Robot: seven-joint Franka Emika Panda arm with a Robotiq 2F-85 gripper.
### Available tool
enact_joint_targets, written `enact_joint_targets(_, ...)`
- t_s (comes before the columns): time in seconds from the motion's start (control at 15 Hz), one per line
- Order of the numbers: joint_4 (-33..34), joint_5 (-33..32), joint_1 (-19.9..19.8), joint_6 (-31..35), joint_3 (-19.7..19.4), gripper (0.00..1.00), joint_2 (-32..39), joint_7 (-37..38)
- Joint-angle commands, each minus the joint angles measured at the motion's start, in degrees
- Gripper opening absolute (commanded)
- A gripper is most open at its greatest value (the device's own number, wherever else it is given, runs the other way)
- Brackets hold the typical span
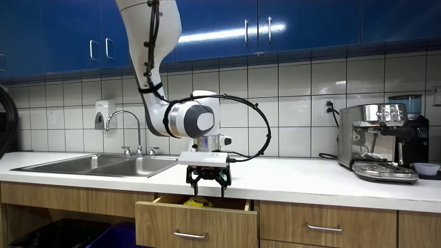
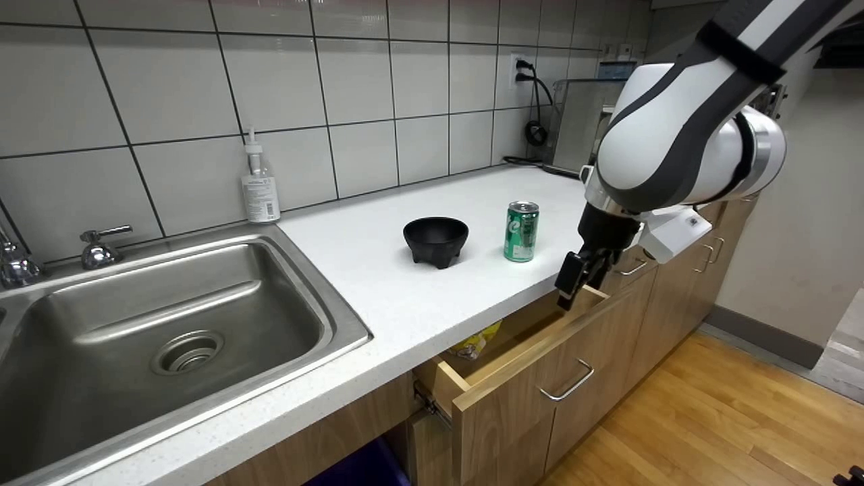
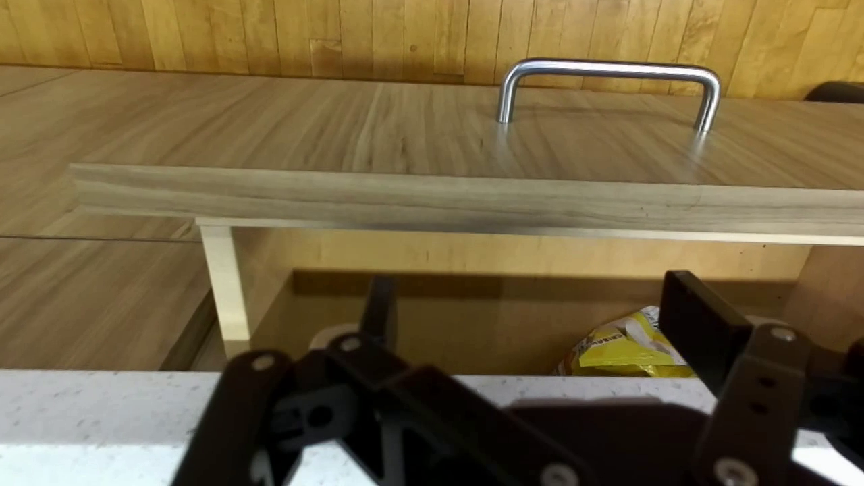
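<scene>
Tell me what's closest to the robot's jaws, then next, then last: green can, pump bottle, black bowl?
In an exterior view:
1. Green can, on the counter.
2. Black bowl, left of it.
3. Pump bottle, farther left, by the tiled wall.

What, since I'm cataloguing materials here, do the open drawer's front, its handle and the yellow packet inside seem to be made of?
Drawer front: wood or wood-look laminate, satin; streaky grain shows, but won't settle which.
Handle: smooth metal, perhaps steel; silvery, with bright highlights along it.
Yellow packet: probably thin plastic film, glossy; its creases catch the light.
</scene>
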Motion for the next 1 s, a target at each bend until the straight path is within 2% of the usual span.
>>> enact_joint_targets(0.0,1.7,-0.1,-3.2,2.2,3.1,1.00,1.9,-1.9)
enact_joint_targets(0.53,4.6,-1.2,-5.5,5.8,6.1,1.00,6.7,-1.6)
enact_joint_targets(0.93,7.8,-4.0,-6.0,6.1,6.2,1.00,10.6,-0.7)
